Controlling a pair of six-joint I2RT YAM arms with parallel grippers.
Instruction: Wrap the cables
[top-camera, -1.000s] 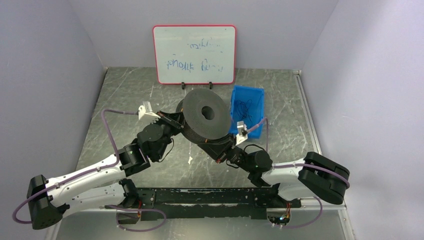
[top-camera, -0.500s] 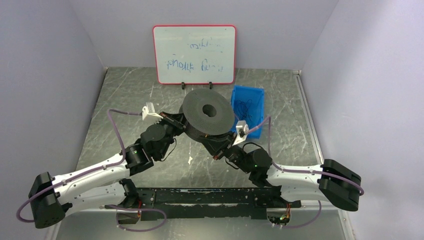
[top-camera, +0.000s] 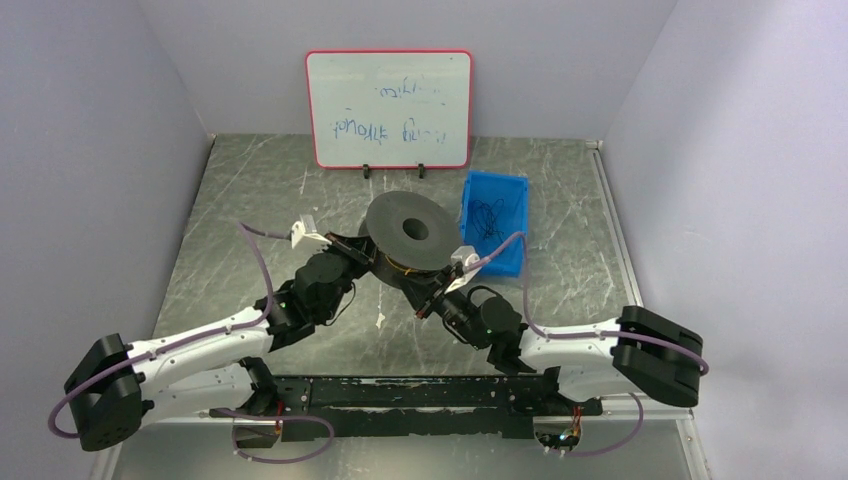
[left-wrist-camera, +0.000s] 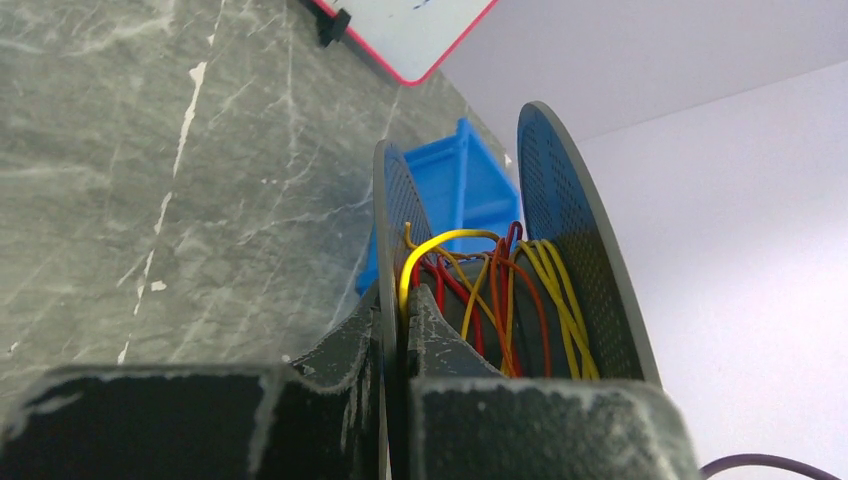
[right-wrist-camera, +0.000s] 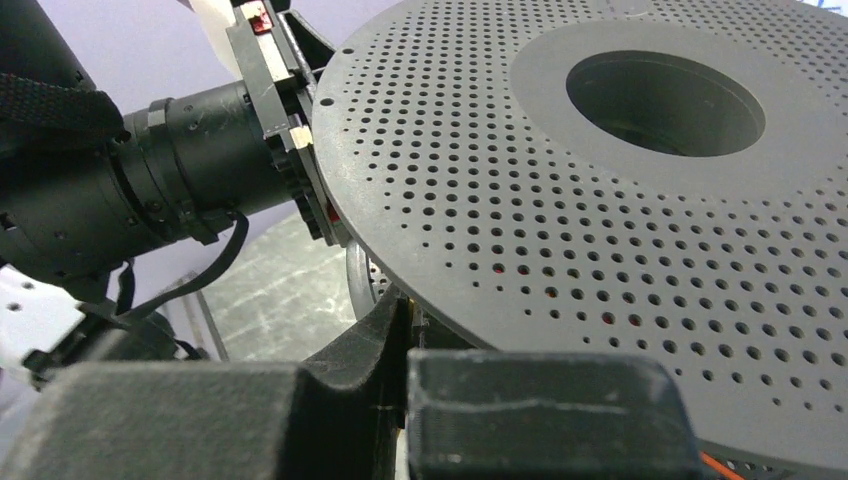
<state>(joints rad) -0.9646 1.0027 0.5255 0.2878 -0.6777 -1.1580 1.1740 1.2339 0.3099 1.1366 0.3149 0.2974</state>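
Note:
A dark grey perforated spool (top-camera: 410, 230) lies nearly flat above the table's middle, held between both arms. Yellow, orange and red cables (left-wrist-camera: 540, 290) are wound loosely round its core between the two flanges. My left gripper (top-camera: 368, 258) is at the spool's left rim. In the left wrist view it (left-wrist-camera: 395, 295) is shut on the thin edge of one flange (left-wrist-camera: 392, 200), and a yellow strand loops just above its tip. My right gripper (top-camera: 425, 290) sits under the spool's near rim. In the right wrist view it (right-wrist-camera: 405, 300) is shut, with a sliver of yellow cable between its tips.
A blue bin (top-camera: 495, 215) holding thin dark wire stands right of the spool, close to its rim. A red-framed whiteboard (top-camera: 390, 108) leans against the back wall. Grey walls close off the left and right sides. The left arm's wrist (right-wrist-camera: 180, 170) is near the right gripper.
The spool has dropped lower and smaller in view. Both arms have lowered with it; both grippers stayed shut.

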